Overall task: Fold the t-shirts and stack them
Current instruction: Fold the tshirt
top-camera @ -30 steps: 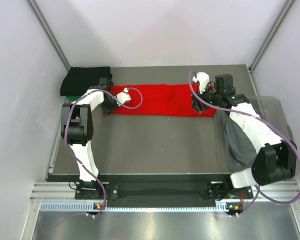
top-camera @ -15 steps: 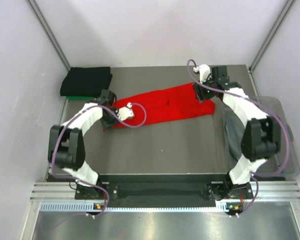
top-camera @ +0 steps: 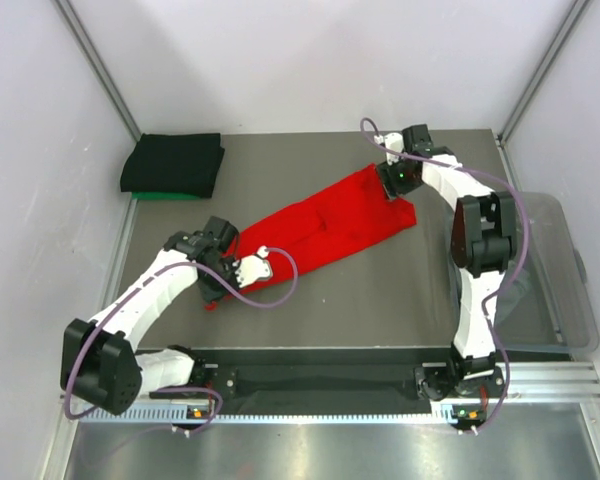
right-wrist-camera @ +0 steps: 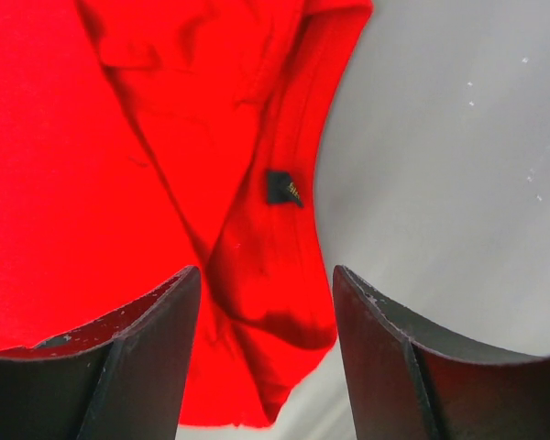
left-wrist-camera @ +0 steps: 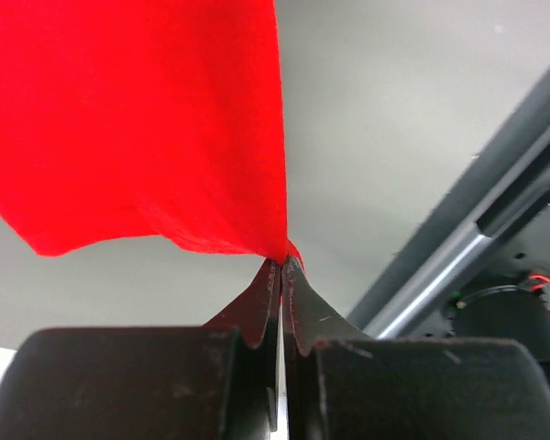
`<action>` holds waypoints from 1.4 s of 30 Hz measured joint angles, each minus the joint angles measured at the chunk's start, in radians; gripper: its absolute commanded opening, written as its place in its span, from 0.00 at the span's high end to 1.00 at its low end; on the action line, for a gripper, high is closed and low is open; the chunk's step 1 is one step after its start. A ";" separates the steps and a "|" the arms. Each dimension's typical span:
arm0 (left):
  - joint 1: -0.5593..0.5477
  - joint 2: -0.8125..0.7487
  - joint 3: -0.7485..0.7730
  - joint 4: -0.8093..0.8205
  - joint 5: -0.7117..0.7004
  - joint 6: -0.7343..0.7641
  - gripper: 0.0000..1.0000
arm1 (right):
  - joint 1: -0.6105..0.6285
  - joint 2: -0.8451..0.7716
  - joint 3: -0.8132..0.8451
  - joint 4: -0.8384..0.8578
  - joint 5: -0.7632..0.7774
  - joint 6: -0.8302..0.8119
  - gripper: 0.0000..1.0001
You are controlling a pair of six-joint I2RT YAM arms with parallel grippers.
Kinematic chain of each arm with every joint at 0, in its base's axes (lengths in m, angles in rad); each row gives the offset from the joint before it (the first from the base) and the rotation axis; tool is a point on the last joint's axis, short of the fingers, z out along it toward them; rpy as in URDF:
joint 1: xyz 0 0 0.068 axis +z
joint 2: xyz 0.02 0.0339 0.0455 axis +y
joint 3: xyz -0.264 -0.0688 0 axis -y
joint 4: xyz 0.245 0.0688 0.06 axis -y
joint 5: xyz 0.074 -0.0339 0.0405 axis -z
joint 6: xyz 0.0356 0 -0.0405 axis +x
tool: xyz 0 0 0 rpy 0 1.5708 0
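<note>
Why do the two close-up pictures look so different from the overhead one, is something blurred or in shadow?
Top external view: soft, even light, all sharp, the red t-shirt vivid on the grey table. Left wrist view: the left gripper looms dark, and the cloth is a flat red with little texture. Right wrist view: the right gripper is dark too, but the folds cast clear shadows.

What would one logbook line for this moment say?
red t-shirt: narrow strip, lying diagonal | left gripper: shut on its near end | right gripper: open over far end | black t-shirt: folded, far-left corner
</note>
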 measured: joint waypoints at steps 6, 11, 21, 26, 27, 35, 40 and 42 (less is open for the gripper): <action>-0.063 -0.003 -0.013 -0.015 0.005 -0.065 1.00 | 0.000 0.082 0.084 -0.034 -0.002 0.001 0.39; -0.120 0.019 -0.013 -0.016 0.003 -0.104 1.00 | 0.000 0.118 0.118 -0.059 -0.004 0.001 0.43; -0.215 0.032 -0.006 -0.016 -0.008 -0.162 1.00 | 0.001 0.216 0.252 -0.127 0.007 0.003 0.95; -0.253 0.050 0.024 -0.017 0.008 -0.181 1.00 | 0.005 0.275 0.355 -0.157 0.023 0.004 0.96; -0.262 0.059 0.031 -0.016 0.016 -0.184 1.00 | 0.006 0.288 0.377 -0.157 0.027 0.003 0.96; -0.433 0.230 0.125 -0.005 0.079 -0.200 1.00 | 0.035 0.388 0.519 -0.063 0.103 -0.032 0.87; -0.546 0.362 0.222 0.014 0.143 -0.209 1.00 | 0.071 0.409 0.519 0.057 0.158 -0.080 0.90; -0.578 0.414 0.253 0.035 0.161 -0.212 1.00 | 0.089 0.425 0.529 0.104 0.169 -0.096 0.94</action>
